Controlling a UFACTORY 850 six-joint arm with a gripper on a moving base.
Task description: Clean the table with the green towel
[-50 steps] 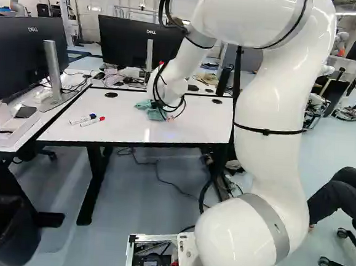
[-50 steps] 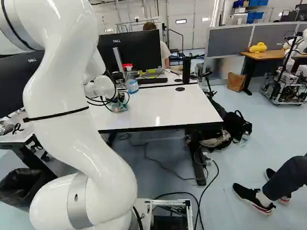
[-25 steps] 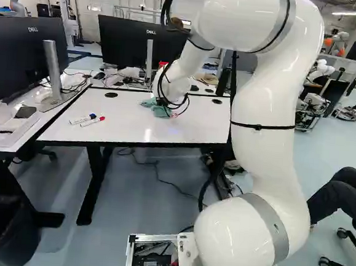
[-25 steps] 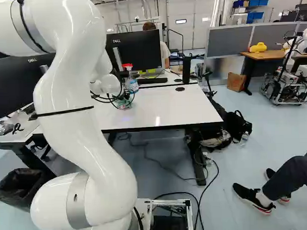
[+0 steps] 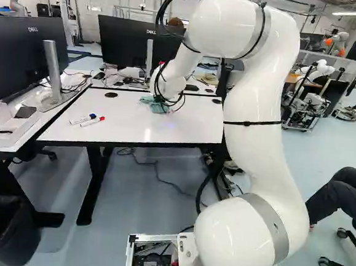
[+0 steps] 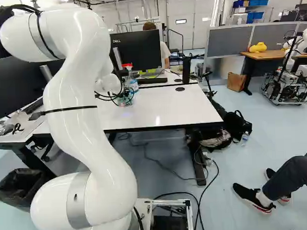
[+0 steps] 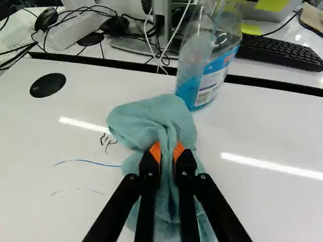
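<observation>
Along the far edge of the table (image 5: 129, 126), the green towel (image 7: 149, 118) is gripped and ready to wipe

Left base view: the arm (image 5: 251, 102) reaches out over the table, and its wrist (image 5: 168, 83) hides the jaws. The towel shows under it, close to the far edge and about midway between the side edges. Two markers (image 5: 87, 120) lie nearer the left edge.

Right base view: the towel is again low beneath the wrist, with a spray bottle (image 6: 133, 85) close by at the far edge. Wiping looks to be the step in hand.

Wrist view: the jaws are closed on a bunched fold of the towel, pinched between the orange pads (image 7: 156, 150). Cloth spreads ahead of them and beneath them, its front fold right by the bottle. Toward the table's left edge are a black scribble (image 7: 107, 142), a blue line (image 7: 88, 161) running up to the cloth, and fainter strokes (image 7: 75, 190). The next move probably calls for a pressed sweep that way; going farther forward could knock the bottle.
</observation>
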